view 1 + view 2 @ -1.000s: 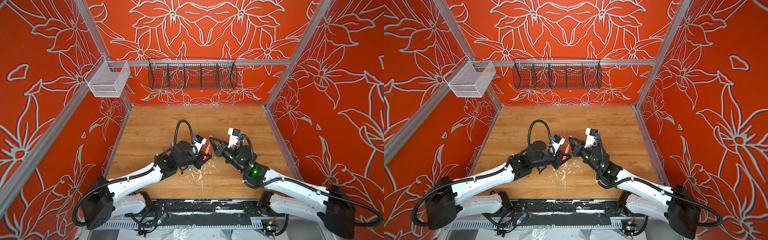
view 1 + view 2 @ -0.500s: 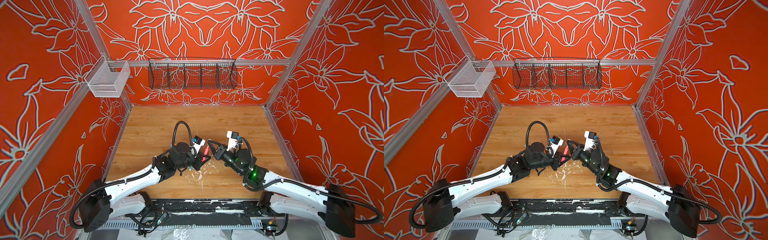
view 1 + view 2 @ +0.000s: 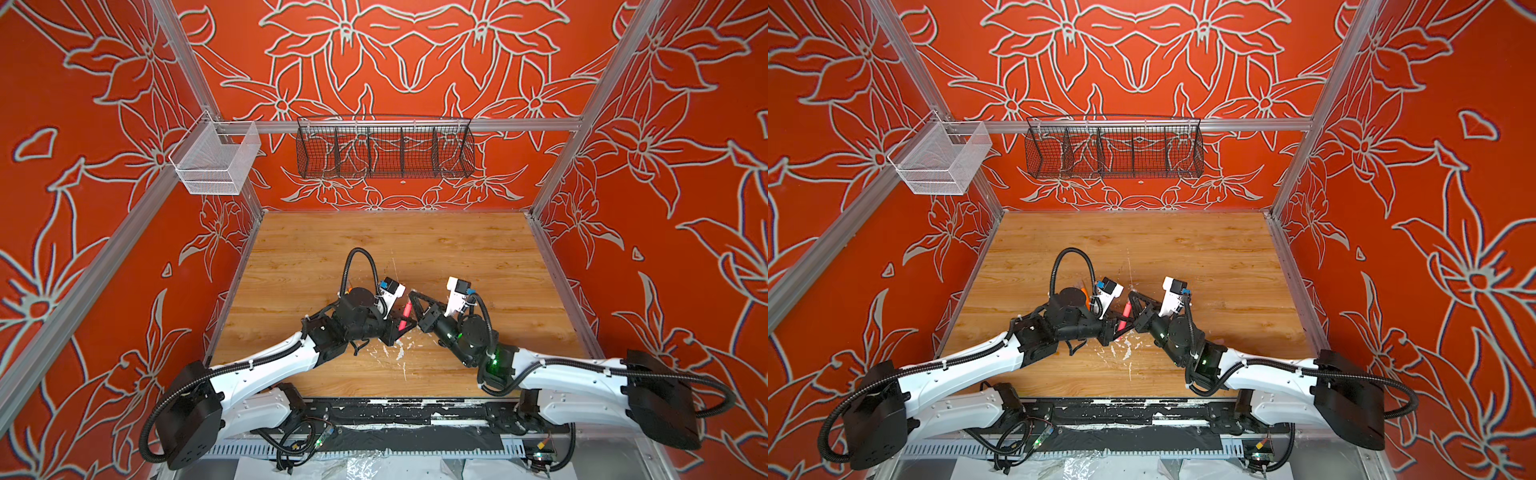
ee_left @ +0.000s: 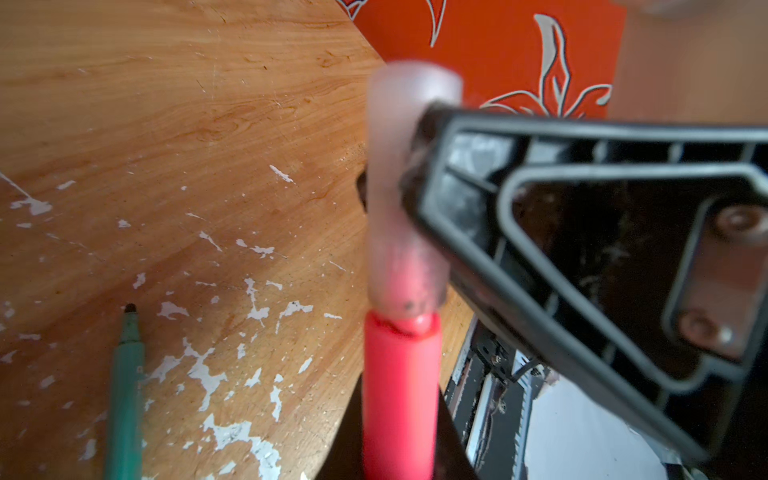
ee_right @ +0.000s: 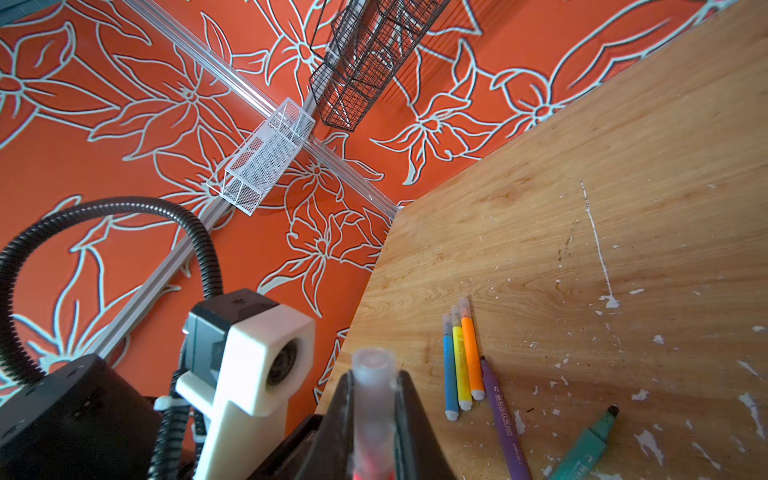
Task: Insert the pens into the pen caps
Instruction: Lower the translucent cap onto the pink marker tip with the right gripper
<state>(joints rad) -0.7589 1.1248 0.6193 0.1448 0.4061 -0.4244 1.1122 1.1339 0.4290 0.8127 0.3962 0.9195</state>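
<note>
Clamping pink pen (image 3: 405, 314) mid-air over table (image 3: 374, 249), left gripper (image 3: 397, 330) closed, its tips cut off in wrist view | clear cap (image 4: 409, 187) over pen's tip, blurred, seating unclear | right gripper (image 3: 412, 296) closed tight around cap

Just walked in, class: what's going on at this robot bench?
The left gripper holds a pink pen while the right gripper grips a clear cap over its tip. On the table, a blue pen, yellow pen and orange pen lie side by side, seemingly capped; a purple pen and green pen lie uncapped.
</note>
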